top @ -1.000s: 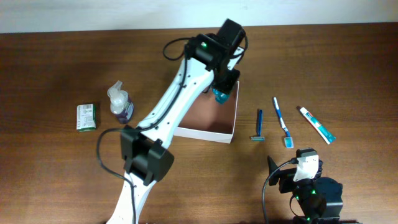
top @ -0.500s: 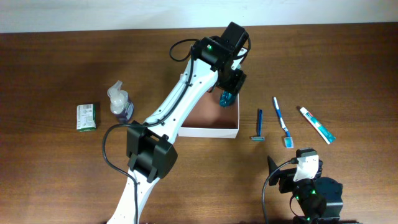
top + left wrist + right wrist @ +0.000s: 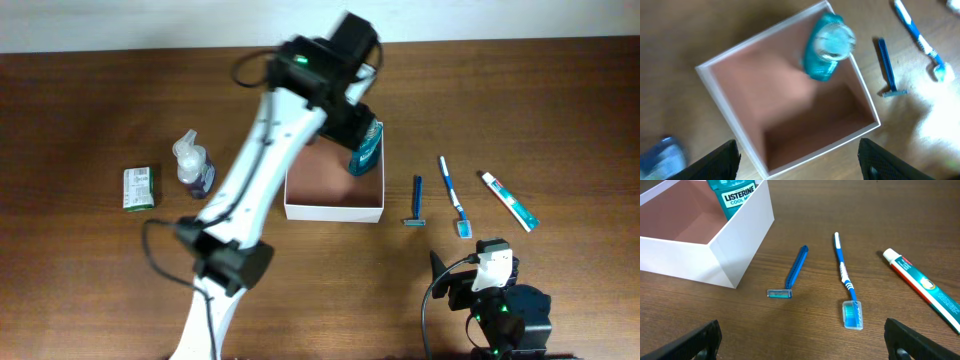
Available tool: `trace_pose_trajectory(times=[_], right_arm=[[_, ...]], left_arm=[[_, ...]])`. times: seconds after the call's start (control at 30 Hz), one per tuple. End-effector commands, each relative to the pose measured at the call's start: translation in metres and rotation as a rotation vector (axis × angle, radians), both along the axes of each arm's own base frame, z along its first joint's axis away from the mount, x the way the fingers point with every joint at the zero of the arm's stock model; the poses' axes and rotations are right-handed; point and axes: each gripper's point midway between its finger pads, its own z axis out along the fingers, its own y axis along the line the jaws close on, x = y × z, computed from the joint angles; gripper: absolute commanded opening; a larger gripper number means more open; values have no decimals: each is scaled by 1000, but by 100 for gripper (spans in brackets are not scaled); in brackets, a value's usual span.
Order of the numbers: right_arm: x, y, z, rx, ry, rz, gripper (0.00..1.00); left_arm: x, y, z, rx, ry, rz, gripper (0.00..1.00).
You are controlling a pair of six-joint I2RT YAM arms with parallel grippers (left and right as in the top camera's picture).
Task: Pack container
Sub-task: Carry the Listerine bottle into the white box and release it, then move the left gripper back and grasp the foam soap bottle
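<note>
The container (image 3: 333,213) is a square white box with a pinkish-brown inside, standing mid-table. A teal mouthwash bottle (image 3: 366,147) stands in its far right corner, free of any grip. My left gripper (image 3: 348,122) hovers over the container's far side, open and empty. In the left wrist view the bottle (image 3: 827,47) and the container (image 3: 790,115) lie below, and the left gripper (image 3: 797,170) shows only its two spread dark fingertips. My right gripper (image 3: 478,272) rests near the front right edge, and in its own view the right gripper (image 3: 807,347) is wide open above bare wood.
Right of the container lie a blue razor (image 3: 416,203), a blue toothbrush (image 3: 453,195) and a toothpaste tube (image 3: 509,200). To the left stand a clear pump bottle (image 3: 193,166) and a green-and-white soap packet (image 3: 140,187).
My left gripper has opened and let go of the teal bottle, which now stands in the container. The left arm has drawn back and up. The container now sits square. The right arm is still.
</note>
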Motion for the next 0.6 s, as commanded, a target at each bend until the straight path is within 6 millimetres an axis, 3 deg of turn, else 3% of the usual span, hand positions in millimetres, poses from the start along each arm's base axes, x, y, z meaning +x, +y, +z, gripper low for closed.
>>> trace_pose_trajectory(times=[0.0,0.07,0.1,0.23,0.33,0.43,0.47,0.57], right_arm=[[0,0,-1,11,1,-1,99],[0,0,-1,11,1,-1,99],[0,0,-1,11,1,-1,99],[0,0,-1,11,1,-1,99],[0,0,-1,11,1,-1,99],[0,0,-1,11,1,-2,99],[0,0,-1,11,1,-1,99],[0,0,-1,11,1,-1,99]], left_arm=[[7,48,65,-40,-154,80,78],[10,73,82,-56,-190,132,78],[11,97,95,-57,-218,170,78],[15,155,102,-21,-225,253,82],[18,185,80,4,-148,300,87],[14,210,40,37,-4,347,87],[8,224,18,63,71,365,87],[5,247,-17,91,165,411,84]])
